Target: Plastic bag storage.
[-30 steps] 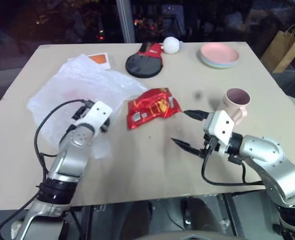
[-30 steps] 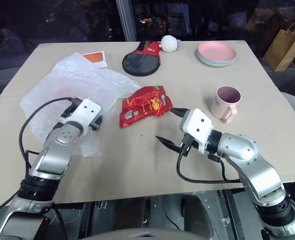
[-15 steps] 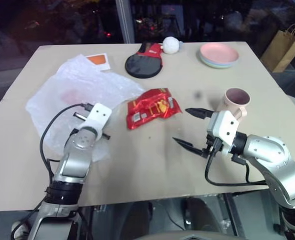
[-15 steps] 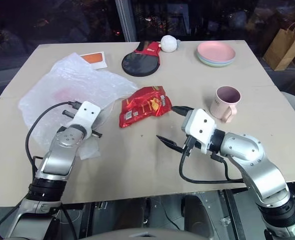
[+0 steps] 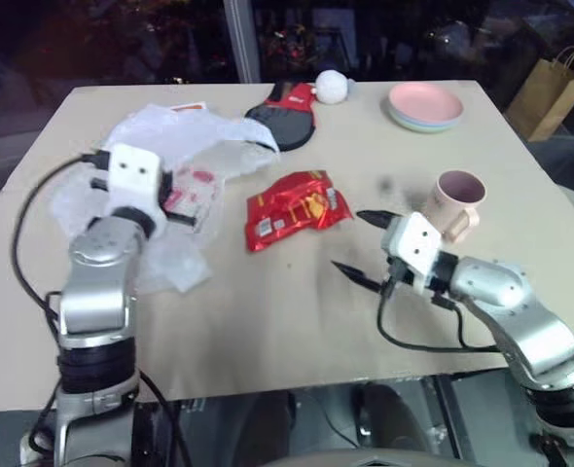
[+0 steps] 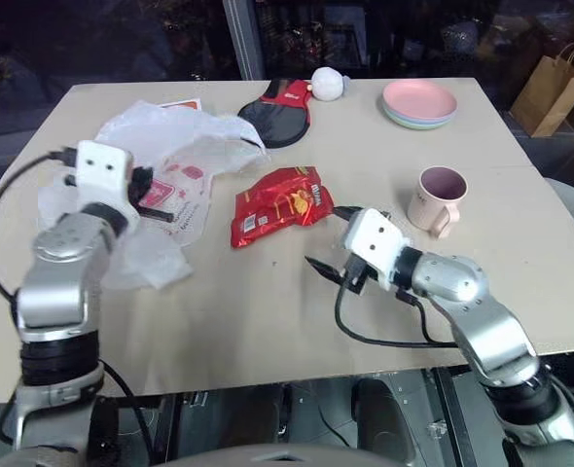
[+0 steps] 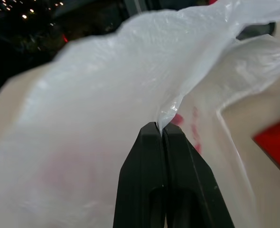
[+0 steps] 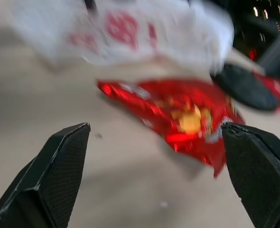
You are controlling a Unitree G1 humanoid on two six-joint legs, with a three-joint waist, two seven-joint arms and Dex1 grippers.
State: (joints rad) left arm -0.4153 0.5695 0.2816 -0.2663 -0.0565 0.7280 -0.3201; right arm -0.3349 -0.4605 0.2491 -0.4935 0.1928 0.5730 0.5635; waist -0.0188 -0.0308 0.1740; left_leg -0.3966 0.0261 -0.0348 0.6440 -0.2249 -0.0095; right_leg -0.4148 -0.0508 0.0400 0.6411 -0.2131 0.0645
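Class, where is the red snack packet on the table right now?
The packet lies mid-table, between the plastic bag on the left and the mug on the right.
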